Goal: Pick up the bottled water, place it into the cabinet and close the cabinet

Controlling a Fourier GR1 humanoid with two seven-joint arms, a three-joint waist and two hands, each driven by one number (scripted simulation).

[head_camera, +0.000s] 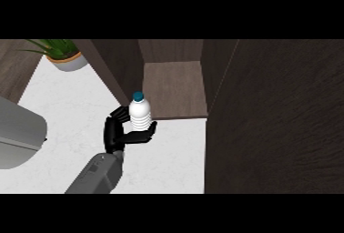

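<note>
Bottled water (139,113) upright, gripped by left hand (124,132), fingers curled round its lower body, before open cabinet (176,86).

Left hand (128,132) raised on grey forearm, fingers curled, grasping.

White marbled matt counter (74,113), dark wood-grain cabinet (282,118), ribbed white plastic bottled water (139,116).
</note>
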